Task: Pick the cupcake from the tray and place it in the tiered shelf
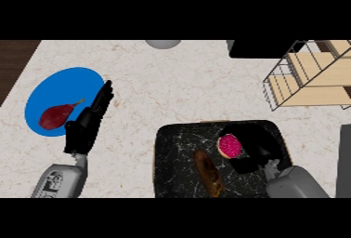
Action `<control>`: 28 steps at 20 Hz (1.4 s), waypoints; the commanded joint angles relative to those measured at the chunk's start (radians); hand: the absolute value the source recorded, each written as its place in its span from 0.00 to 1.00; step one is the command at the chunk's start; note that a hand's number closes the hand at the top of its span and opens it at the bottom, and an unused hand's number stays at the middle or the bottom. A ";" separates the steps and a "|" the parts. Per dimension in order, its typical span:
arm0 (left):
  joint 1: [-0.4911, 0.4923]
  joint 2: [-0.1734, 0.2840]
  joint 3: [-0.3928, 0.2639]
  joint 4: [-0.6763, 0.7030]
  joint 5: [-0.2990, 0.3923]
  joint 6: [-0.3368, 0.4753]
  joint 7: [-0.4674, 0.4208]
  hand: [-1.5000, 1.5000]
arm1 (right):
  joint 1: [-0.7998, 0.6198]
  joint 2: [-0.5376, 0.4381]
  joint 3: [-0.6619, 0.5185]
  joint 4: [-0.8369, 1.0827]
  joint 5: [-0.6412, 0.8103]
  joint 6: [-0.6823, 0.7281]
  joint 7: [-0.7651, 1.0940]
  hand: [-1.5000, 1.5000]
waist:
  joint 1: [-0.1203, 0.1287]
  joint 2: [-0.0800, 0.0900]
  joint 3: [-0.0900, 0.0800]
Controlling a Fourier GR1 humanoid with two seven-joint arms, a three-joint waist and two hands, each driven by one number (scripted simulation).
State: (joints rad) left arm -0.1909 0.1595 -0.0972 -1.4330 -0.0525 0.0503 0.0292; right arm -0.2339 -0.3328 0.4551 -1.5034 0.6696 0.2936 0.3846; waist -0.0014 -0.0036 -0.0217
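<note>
Head view, cupcake (229, 145) mid-tray (175, 158), shelf (312, 74) far corner

Marble counter (178, 88) carries blue plate (51, 88), black tray (175, 153), wire tiered shelf (308, 79)

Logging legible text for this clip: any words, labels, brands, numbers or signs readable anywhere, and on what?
None can be read.
The cupcake, the black tray, the blue plate and the tiered shelf carry no writing.
The left forearm shows small dark marks near the wrist, too small to tell as text.
</note>
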 commanded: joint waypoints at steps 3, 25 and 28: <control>-0.005 -0.025 -0.006 0.002 -0.032 0.018 0.004 0.50 | -0.039 0.014 0.005 0.057 0.082 -0.036 -0.085 1.00 | 0.003 0.004 0.022; -0.008 0.002 0.055 -0.028 0.012 -0.041 0.052 0.50 | 0.382 0.153 -0.094 -0.586 0.056 -0.333 0.103 1.00 | -0.012 -0.001 0.021; 0.067 0.014 0.038 -0.069 0.006 -0.063 0.021 0.50 | 0.376 0.138 -0.127 -0.737 0.041 -0.290 0.164 1.00 | -0.004 0.000 0.021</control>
State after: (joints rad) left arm -0.1533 0.1529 -0.0650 -1.4720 -0.0635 0.0220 0.0429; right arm 0.1353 -0.2111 0.3488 -2.0947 0.7181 0.0005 0.4919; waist -0.0126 -0.0046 -0.0004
